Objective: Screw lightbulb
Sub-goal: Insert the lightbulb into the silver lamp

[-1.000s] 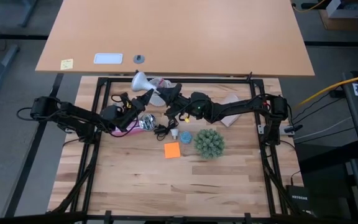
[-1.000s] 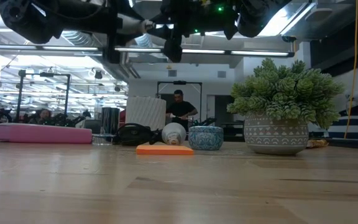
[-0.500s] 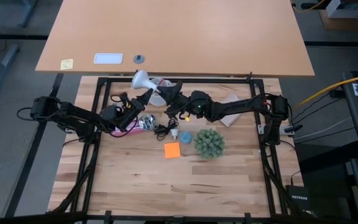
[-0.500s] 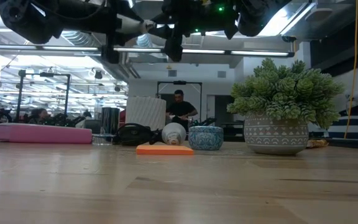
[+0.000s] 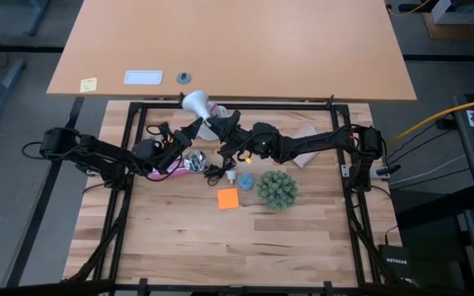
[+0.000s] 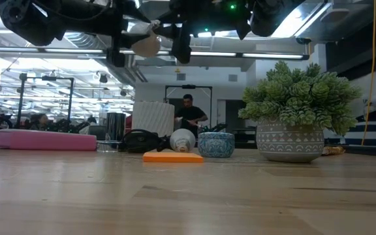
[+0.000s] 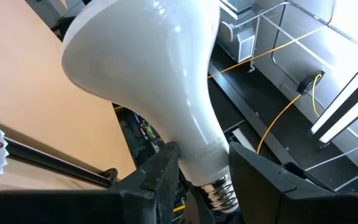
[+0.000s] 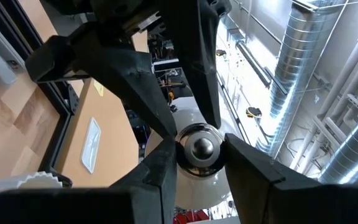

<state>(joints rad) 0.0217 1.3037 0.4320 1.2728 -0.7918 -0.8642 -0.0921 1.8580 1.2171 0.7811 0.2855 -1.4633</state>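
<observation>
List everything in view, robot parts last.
lightbulb: 1, white, held in the air over the table's back edge
small bulb: 1, white, on the table beside the bowl
bowl: 1, blue, mid-table
sticky pad: 1, orange, in front of the bowl
potted plant: 1, green, right of the bowl
socket: 1, silver, black cord, under the arms
sticky note: 1, yellow, rear desk
person: 1, dark top, background
left fingers: dark, gripping the lightbulb's neck
right fingers: dark, either side of its metal base
</observation>
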